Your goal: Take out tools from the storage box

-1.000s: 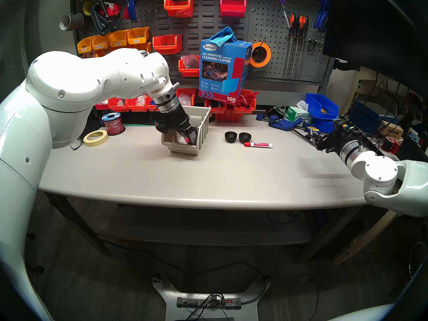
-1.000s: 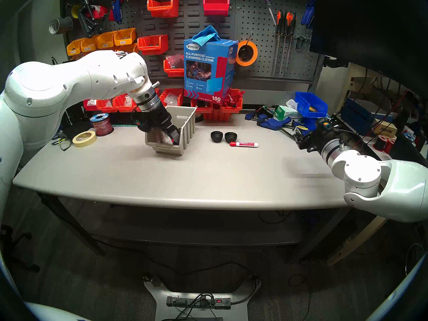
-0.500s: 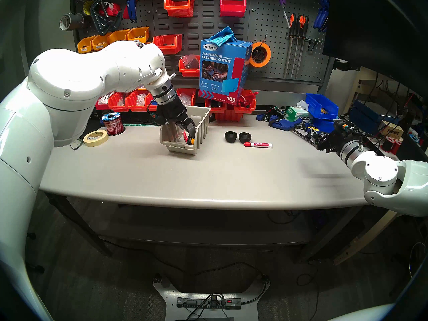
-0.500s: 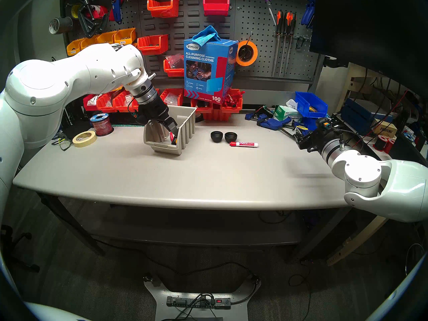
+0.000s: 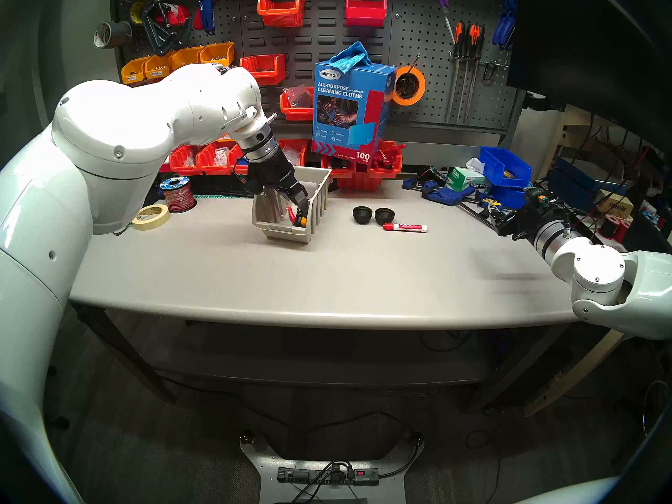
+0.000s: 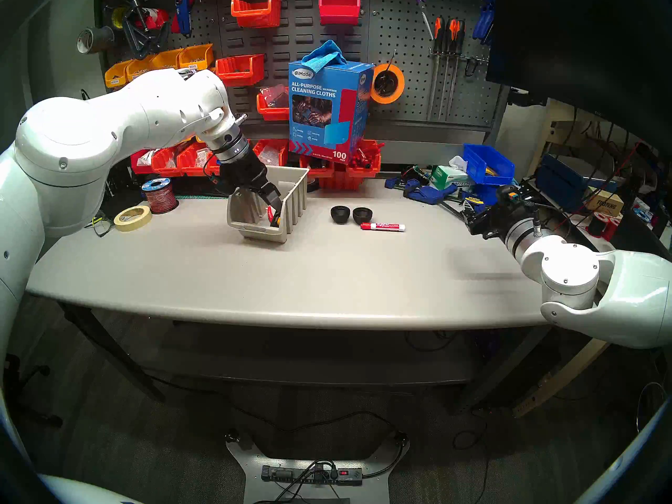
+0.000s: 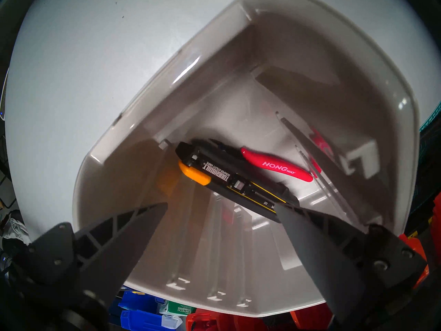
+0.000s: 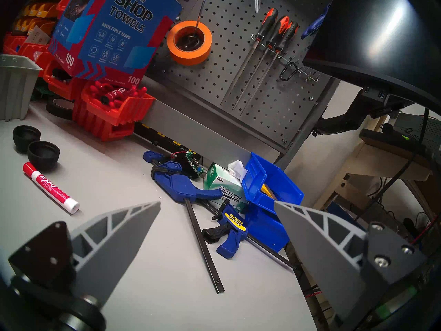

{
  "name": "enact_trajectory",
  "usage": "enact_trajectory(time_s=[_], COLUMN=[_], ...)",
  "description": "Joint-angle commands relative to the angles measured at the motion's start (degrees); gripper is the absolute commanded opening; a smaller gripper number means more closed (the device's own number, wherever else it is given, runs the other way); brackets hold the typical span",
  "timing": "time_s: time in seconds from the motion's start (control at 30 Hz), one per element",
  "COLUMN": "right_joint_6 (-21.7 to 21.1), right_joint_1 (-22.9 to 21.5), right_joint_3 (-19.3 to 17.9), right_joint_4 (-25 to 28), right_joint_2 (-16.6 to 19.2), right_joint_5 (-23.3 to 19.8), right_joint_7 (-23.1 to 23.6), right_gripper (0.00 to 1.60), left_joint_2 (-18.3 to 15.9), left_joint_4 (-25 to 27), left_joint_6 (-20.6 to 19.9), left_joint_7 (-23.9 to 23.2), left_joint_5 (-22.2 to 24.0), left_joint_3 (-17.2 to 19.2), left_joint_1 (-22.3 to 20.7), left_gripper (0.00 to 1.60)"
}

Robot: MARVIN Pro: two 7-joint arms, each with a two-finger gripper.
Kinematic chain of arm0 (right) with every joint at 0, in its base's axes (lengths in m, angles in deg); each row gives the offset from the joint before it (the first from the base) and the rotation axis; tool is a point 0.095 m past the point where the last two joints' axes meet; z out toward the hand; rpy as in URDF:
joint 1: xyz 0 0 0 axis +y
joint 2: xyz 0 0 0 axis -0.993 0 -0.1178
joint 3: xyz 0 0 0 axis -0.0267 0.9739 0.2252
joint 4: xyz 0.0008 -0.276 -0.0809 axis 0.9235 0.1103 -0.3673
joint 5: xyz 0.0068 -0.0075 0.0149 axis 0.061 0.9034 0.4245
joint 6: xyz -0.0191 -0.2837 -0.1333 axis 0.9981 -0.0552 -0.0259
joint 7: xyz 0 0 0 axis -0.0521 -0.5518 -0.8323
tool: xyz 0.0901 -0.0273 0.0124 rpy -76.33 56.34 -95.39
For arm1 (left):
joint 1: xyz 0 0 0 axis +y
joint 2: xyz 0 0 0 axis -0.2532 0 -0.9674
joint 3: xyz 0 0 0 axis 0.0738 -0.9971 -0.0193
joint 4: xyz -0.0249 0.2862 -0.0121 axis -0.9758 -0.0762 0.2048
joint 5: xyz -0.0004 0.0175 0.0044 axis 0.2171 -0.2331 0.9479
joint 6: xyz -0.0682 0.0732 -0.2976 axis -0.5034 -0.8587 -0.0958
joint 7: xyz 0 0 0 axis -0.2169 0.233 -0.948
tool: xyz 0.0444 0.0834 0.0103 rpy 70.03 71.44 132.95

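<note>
Glossy beige plastic storage box [image 7: 238, 84]

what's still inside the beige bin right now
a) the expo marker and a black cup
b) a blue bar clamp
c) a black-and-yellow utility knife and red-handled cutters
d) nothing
c: the left wrist view shows the black-and-yellow utility knife and the red-handled cutters lying together on the floor of the beige bin, while the Expo marker and both black cups sit out on the table.
</note>
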Motion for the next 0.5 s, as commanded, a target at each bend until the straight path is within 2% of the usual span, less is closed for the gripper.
enact_trajectory(time_s=[0.0, 0.2, 0.3, 0.37, 0.4, 0.43, 0.47], right_joint_6=[0.22, 0.32, 0.39, 0.42, 0.44, 0.46, 0.48], right_joint_1=[-1.1, -1.25, -1.32, -1.35, -1.37, -1.39, -1.42], right_joint_3=[-0.23, -0.02, 0.1, 0.16, 0.2, 0.23, 0.27], right_joint_4=[0.08, 0.1, 0.11, 0.11, 0.11, 0.11, 0.12], right_joint_2=[-0.28, -0.42, -0.5, -0.55, -0.58, -0.61, -0.63], right_joint_5=[-0.13, -0.24, -0.29, -0.32, -0.34, -0.36, -0.37], right_joint_7=[-0.18, -0.19, -0.19, -0.19, -0.19, -0.19, -0.2], right_gripper=[1.6, 1.6, 1.6, 1.6, 1.6, 1.6, 1.6], left_joint_2=[1.28, 1.85, 2.07, 2.09, 2.08, 2.08, 2.06], left_joint_4=[-0.56, -1.51, -2.15, -2.21, -2.24, -2.25, -2.24], left_joint_6=[0.37, 1.39, 3.6, 4.31, 4.65, 4.95, 5.31], left_joint_7=[3.41, 3.12, 3.0, 2.72, 2.42, 2.1, 1.88], left_joint_5=[0.0, 0.26, 1.02, 1.23, 1.36, 1.44, 1.56], left_joint_3=[-0.21, -0.09, 0.44, 0.6, 0.75, 0.83, 0.93], left_joint_1=[1.45, 2.19, 2.32, 2.25, 2.26, 2.29, 2.32], left_gripper=[1.6, 1.6, 1.57, 1.36, 1.02, 0.9, 0.96])
